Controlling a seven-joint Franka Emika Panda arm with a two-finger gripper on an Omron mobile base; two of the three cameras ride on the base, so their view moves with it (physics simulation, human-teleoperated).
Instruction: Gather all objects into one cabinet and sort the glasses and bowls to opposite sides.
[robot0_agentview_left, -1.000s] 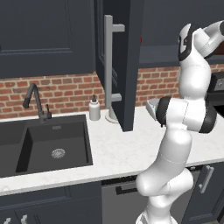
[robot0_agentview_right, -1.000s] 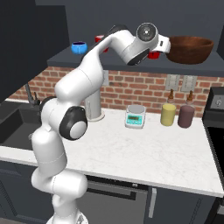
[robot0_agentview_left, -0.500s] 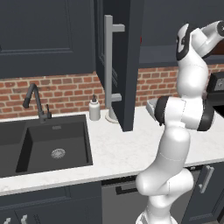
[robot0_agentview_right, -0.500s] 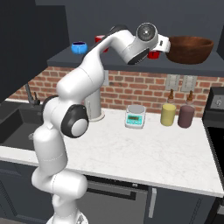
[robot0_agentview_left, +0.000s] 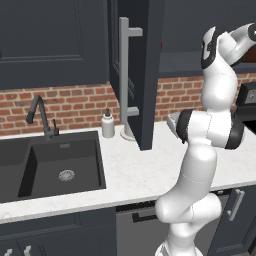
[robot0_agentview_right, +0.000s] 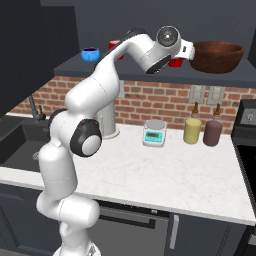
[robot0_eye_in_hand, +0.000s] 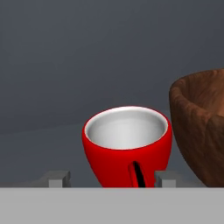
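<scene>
In the hand view, a small red cup with a white inside (robot0_eye_in_hand: 127, 148) is sitting at the lower middle of the frame, upright on the dark shelf floor, with a dark slot showing low on its front. The two grey fingertips (robot0_eye_in_hand: 57, 178) are standing one on each side of the cup's base, the right tip close against its wall and the left one apart from it. Whether the jaws are gripping the cup cannot be told. At the right edge of that frame, a wide dark-brown wooden bowl (robot0_eye_in_hand: 200, 131) is standing just beside the cup.

In the right base view, the white arm is reaching up to the dark cabinet shelf (robot0_agentview_right: 100, 70) in the upper part of the frame, and the gripper (robot0_agentview_right: 187, 51) is sitting at the red cup (robot0_agentview_right: 175, 62), left of the brown bowl (robot0_agentview_right: 218, 56). A small bright-blue bowl (robot0_agentview_right: 91, 54) is resting at the upper left on the same shelf, with another red cup (robot0_agentview_right: 114, 46) just right of it.

In the left base view, the dark navy cabinet door with a long grey bar handle (robot0_agentview_left: 126, 75) is standing open at the upper middle.
</scene>
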